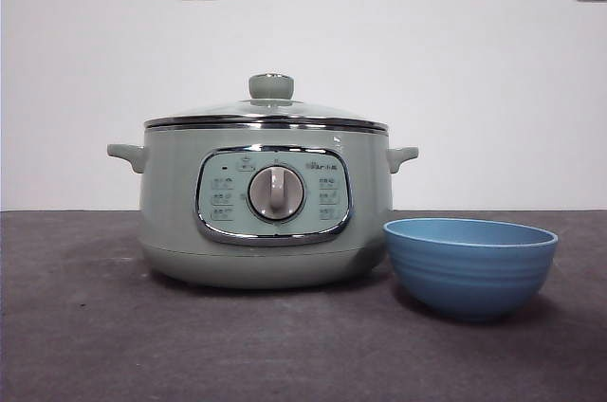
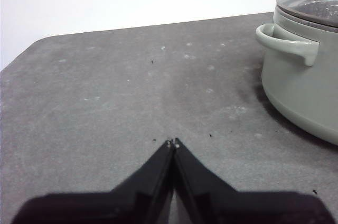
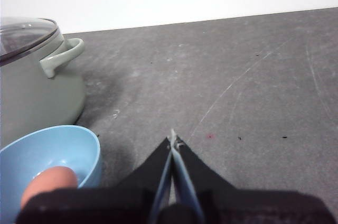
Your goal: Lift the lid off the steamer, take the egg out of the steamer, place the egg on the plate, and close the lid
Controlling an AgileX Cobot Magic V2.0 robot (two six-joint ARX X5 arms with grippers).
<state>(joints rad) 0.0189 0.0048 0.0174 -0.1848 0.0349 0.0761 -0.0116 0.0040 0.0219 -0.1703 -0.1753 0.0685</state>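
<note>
Judging the step: we take the task as all but done, since the lid (image 1: 270, 108) sits square on the pot (image 1: 266, 208) and the egg (image 3: 50, 182) lies inside the blue bowl (image 1: 470, 264).
Left claw: our left claw (image 2: 173, 142) has its jaws pressed together, holding nothing, low over the bare worktop (image 2: 116, 92).
Right claw: our right claw (image 3: 172, 138) is likewise pinched shut on nothing.
Pot: it stands off to one side of the left claw, near but apart, one side handle (image 2: 288, 44) facing it.
Bowl: close beside the right claw's base, with the pot just beyond it.
Egg: partly hidden by the right claw's body; we see only its top.
Next move: we judge nothing needs gripping; both arms only need to keep clear.
</note>
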